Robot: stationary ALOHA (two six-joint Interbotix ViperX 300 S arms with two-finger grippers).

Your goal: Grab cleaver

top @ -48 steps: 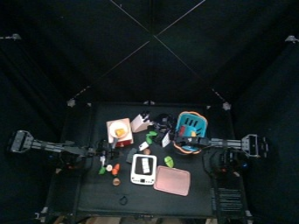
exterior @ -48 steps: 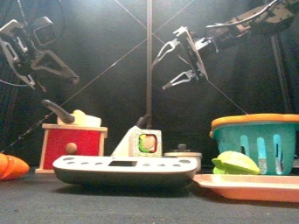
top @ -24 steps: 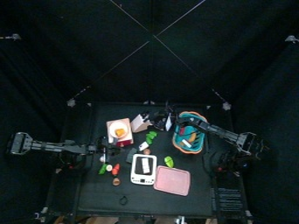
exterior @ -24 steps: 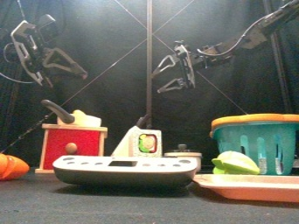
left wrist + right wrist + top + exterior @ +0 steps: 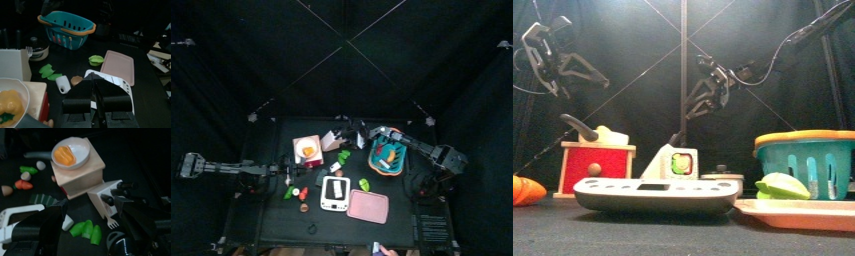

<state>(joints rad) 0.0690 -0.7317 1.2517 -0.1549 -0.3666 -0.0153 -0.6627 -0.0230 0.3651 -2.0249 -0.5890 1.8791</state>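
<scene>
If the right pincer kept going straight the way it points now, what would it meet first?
Judging by its wrist view, the open right pincer points at the white box with the fork, beside the red block carrying a bowl. The box would probably be first, though depth is unclear; the front view shows the pincer high above everything.

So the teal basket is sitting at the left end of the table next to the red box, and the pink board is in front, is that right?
Not quite. The teal basket sits at the right end of the table, away from the red box, which is on the left. The front view shows this, and the top view agrees. The pink board does lie in front, just below the basket.
</scene>
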